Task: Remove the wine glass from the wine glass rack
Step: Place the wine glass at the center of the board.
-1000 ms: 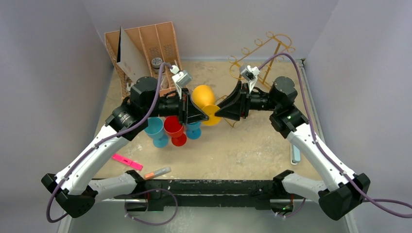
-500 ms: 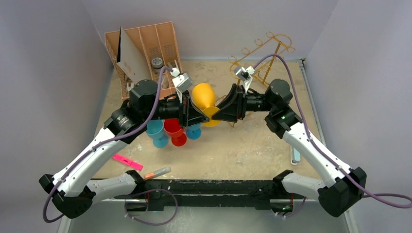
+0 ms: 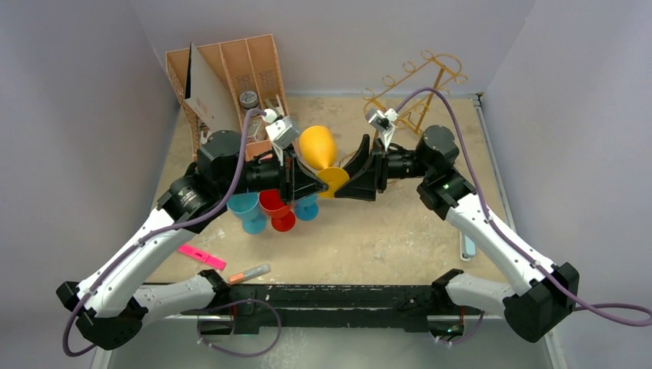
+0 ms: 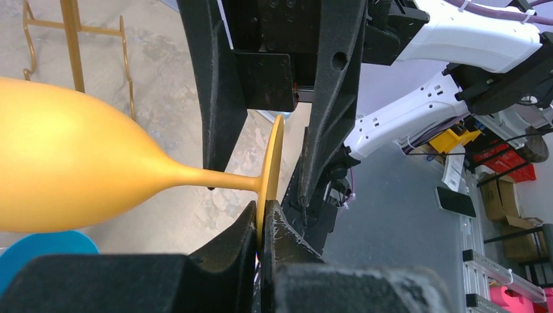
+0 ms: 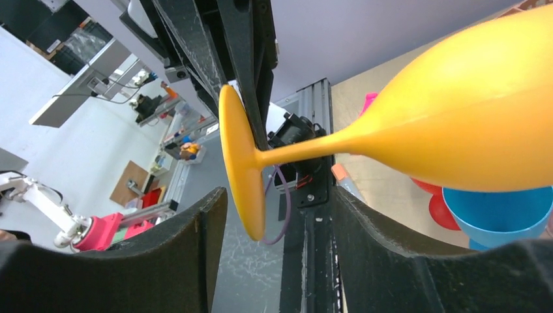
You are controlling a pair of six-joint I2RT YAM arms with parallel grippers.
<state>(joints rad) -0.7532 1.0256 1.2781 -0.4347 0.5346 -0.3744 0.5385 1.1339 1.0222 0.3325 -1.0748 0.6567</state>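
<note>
The left hand [image 3: 320,184] was clamped tight on the rim of the yellow wine glass's [image 3: 317,146] round foot, its two fingers [image 4: 235,241] pinching the disc's edge between them in the left wrist view. Facing it tip to tip, the right hand [image 3: 344,187] stood with its jaws parted on either side of the same foot; in the right wrist view a gap showed between the disc and each finger [image 5: 195,222], so it had no hold on the glass. The wine glass hung clear above the middle of the desk [image 3: 400,231], tipped well over, its bowl angled towards the back and its foot towards the two hands. It was off the wine glass rack [image 3: 419,92], which stood well apart at the back right of the desk. Under the left arm's wrist sat two blue cups [image 3: 246,207] and a red cup [image 3: 275,207] close together. A tan slotted organiser [image 3: 231,73] stood at the back left, and a pink marker [image 3: 201,256] and an orange-and-grey pen [image 3: 248,273] lay near the front edge
</note>
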